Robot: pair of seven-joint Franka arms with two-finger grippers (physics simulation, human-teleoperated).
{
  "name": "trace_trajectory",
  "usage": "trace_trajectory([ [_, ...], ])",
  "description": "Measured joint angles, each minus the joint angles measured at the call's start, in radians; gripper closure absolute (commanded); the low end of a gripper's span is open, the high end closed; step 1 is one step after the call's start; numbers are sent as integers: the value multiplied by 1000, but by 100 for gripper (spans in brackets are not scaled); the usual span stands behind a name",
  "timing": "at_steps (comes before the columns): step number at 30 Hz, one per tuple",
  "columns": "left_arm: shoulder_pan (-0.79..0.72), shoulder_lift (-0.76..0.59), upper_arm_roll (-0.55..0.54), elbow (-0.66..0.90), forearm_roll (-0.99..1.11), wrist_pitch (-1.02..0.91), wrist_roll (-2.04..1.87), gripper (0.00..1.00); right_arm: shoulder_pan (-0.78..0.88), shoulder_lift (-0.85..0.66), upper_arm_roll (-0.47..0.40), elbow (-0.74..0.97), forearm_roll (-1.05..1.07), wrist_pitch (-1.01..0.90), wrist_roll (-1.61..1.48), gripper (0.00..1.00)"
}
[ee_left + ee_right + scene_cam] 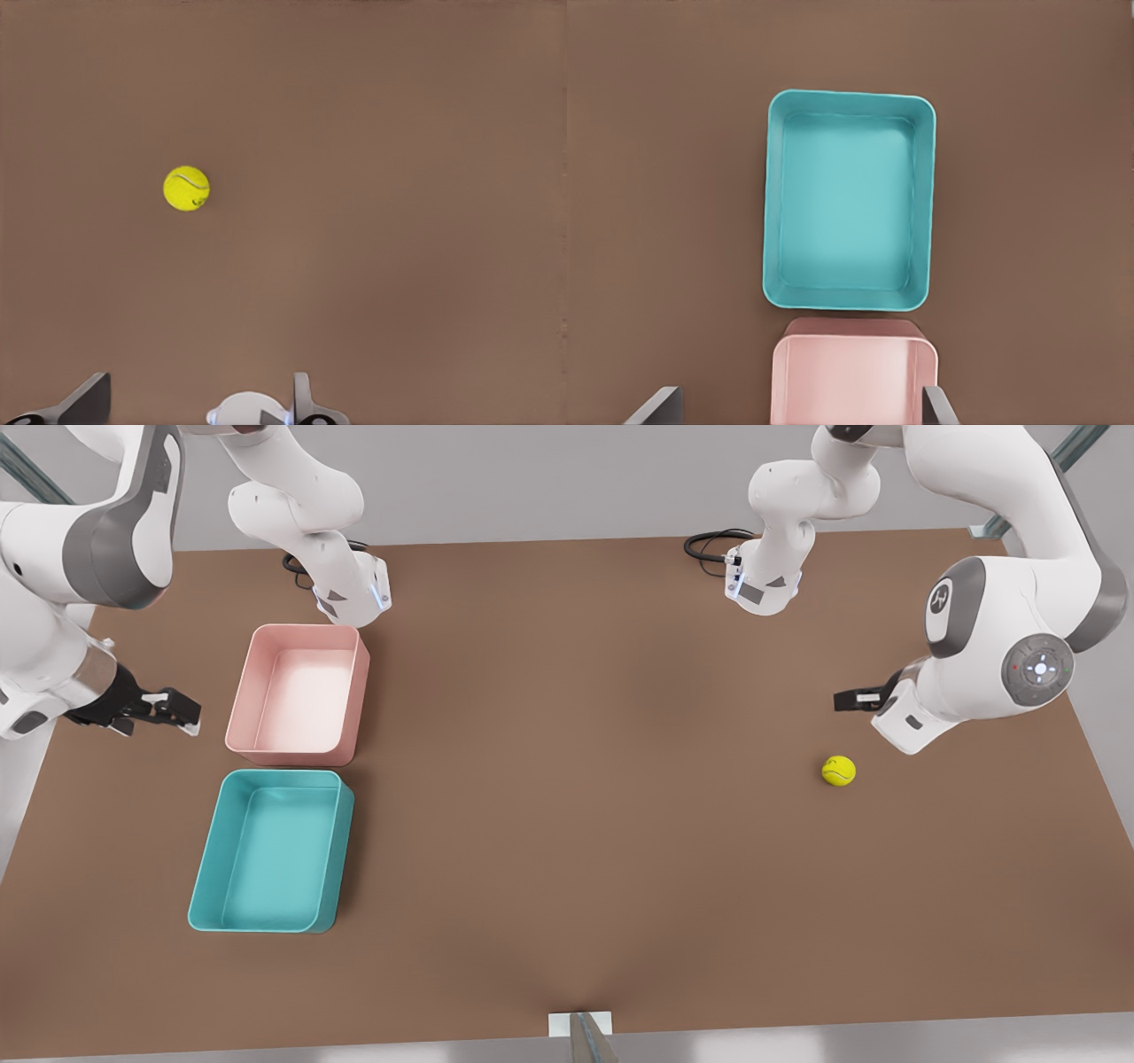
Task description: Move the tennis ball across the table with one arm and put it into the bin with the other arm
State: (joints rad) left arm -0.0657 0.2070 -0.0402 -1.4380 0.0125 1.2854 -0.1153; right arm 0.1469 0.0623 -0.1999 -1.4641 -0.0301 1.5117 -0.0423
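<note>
The tennis ball (838, 771), small and yellow-green, lies on the brown table at the front view's right; the left wrist view has it (187, 188) on bare tabletop. My left gripper (848, 701) hovers open just behind and above it, touching nothing, its fingers (89, 400) set wide apart. At the front view's left, my right gripper (177, 714) is open and holds nothing, beside a pink bin (244, 691) and a teal bin (202, 872). The right wrist view looks down on the teal bin (772, 195) and the pink bin (780, 381).
The two bins stand side by side, both with nothing inside. The arm bases (350, 598) (762, 584) and black cables (709, 545) sit at the table's (567, 797) far edge. A small white bracket (580, 1026) is at the near edge.
</note>
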Motion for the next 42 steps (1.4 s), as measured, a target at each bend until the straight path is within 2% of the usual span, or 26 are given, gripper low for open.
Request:
trace_trajectory([
  [1, 1, 0, 1, -1, -5, 4, -3, 8, 1, 1, 0, -1, -1, 3, 1, 0],
  [2, 1, 1, 1, -3, -8, 8, -5, 26, 2, 2, 0, -3, -1, 6, 1, 0],
  [3, 1, 6, 2, -9, -7, 15, -7, 78, 3, 4, -1, -5, -2, 8, 1, 0],
  [9, 38, 111, 109, -141, 30, 220, 133, 79, -9, 35, -14, -34, 8, 21, -26, 0],
  [12, 54, 140, 119, -231, 84, 355, 298, 79, -31, 56, -18, -28, 25, 29, -43, 0],
  [16, 99, 228, 121, -309, 58, 468, 579, 79, -30, 63, -21, -27, 32, 36, -61, 0],
  [22, 116, 241, 165, -446, 83, 657, 993, 79, -28, 78, -22, -23, 36, 41, -85, 0],
  [28, 116, 261, 169, -516, 132, 829, 1304, 79, -29, 77, -22, -24, 41, 42, -103, 0],
  [34, 130, 289, 186, -549, 142, 943, 1499, 79, -29, 78, -24, -25, 40, 41, -115, 0],
  [42, 152, 273, 198, -568, 144, 927, 1718, 79, -29, 77, -25, -26, 37, 36, -127, 0],
])
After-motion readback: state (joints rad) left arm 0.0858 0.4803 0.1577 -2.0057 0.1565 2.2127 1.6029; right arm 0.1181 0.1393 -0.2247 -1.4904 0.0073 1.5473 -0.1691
